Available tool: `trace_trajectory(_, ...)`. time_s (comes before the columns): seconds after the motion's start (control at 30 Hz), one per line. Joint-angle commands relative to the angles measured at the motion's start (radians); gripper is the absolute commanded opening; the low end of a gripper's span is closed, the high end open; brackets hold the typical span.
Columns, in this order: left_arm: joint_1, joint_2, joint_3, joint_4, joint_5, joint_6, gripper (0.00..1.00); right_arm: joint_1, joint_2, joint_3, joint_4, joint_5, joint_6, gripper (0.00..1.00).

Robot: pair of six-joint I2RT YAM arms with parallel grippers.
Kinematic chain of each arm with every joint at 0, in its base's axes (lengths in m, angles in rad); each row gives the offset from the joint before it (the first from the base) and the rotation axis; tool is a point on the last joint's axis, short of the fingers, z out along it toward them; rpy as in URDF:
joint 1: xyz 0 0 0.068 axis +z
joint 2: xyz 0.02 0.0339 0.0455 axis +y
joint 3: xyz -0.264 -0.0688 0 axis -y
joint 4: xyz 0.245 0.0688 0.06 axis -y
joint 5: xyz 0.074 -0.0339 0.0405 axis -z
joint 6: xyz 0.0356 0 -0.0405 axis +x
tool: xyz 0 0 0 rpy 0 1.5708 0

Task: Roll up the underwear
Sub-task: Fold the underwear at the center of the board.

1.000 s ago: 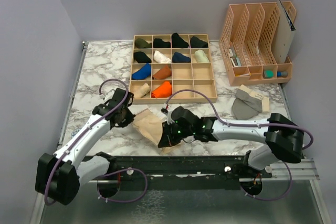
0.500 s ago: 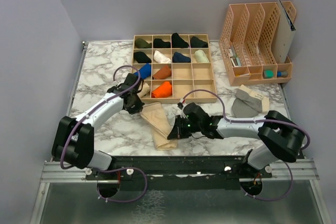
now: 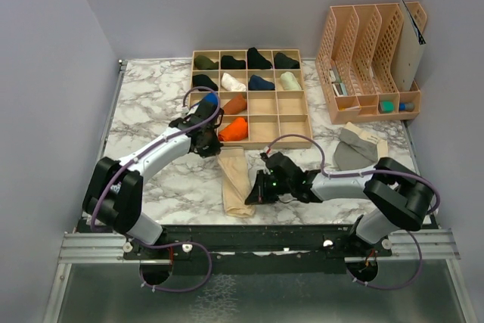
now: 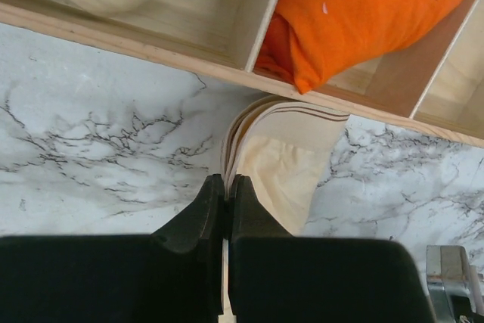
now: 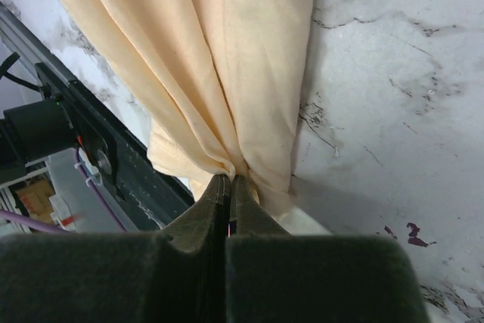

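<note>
From the top cam, the beige underwear (image 3: 235, 181) lay on the table (image 3: 147, 107) as a long narrow strip, running from just in front of the tray (image 3: 266, 144) down toward the near edge. The left gripper (image 3: 212, 147) was at the far end of it and the right gripper (image 3: 256, 194) was at the near end, on its right side. The grey underwear (image 3: 355, 150) sat well apart on the right, in front of the file rack (image 3: 370, 51), with nothing touching it.

Left wrist cam: the left gripper (image 4: 227, 187) had its jaws squeezed together with a thin edge of the beige underwear (image 4: 286, 168) pinched between them. The banded end of the cloth lay right up against the tray's front wall (image 4: 144, 49). An orange roll (image 4: 363, 13) filled the compartment just behind it, and something cream sat in the next one over to the left.

Right wrist cam: the right gripper (image 5: 229, 184) was clamped tight on a gathered bunch of the beige underwear (image 5: 204, 58). The cloth fanned out away from the fingertips in long folds, flat on the marble.
</note>
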Motion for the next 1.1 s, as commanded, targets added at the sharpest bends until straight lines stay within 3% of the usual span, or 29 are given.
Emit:
trace_trajectory(0.0, -0.061, 0.027, 0.059, 0.041, -0.069, 0.027, 0.0, -0.001, 0.024, 0.008, -0.006, -0.054, -0.037, 0.02)
trace_trajectory(0.33, -0.18, 0.18, 0.19, 0.059, -0.112, 0.028, 0.0, -0.001, 0.026, 0.014, -0.034, -0.033, -0.03, 0.02)
trace_trajectory(0.63, -0.229, 0.271, 0.245, 0.103, -0.08, 0.043, 0.0, -0.001, -0.044, -0.067, 0.068, -0.032, 0.042, 0.06)
trace_trajectory(0.7, -0.239, 0.292, 0.258, 0.108, -0.068, 0.054, 0.0, -0.001, -0.07, -0.085, 0.072, -0.009, 0.065, 0.09)
trace_trajectory(0.77, -0.249, 0.31, 0.262, 0.109, -0.065, 0.058, 0.0, -0.001, -0.09, -0.095, 0.049, 0.027, 0.093, 0.2)
trace_trajectory(0.83, -0.259, 0.327, 0.266, 0.112, -0.06, 0.059, 0.0, -0.001, -0.106, -0.105, 0.042, 0.042, 0.106, 0.19)
trace_trajectory(0.93, -0.271, 0.356, 0.277, 0.116, -0.056, 0.069, 0.0, -0.001, -0.127, -0.112, 0.002, 0.067, 0.144, 0.34)
trace_trajectory(1.07, -0.284, 0.405, 0.305, 0.114, -0.045, 0.096, 0.0, -0.001, -0.143, -0.136, -0.008, 0.049, 0.184, 0.39)
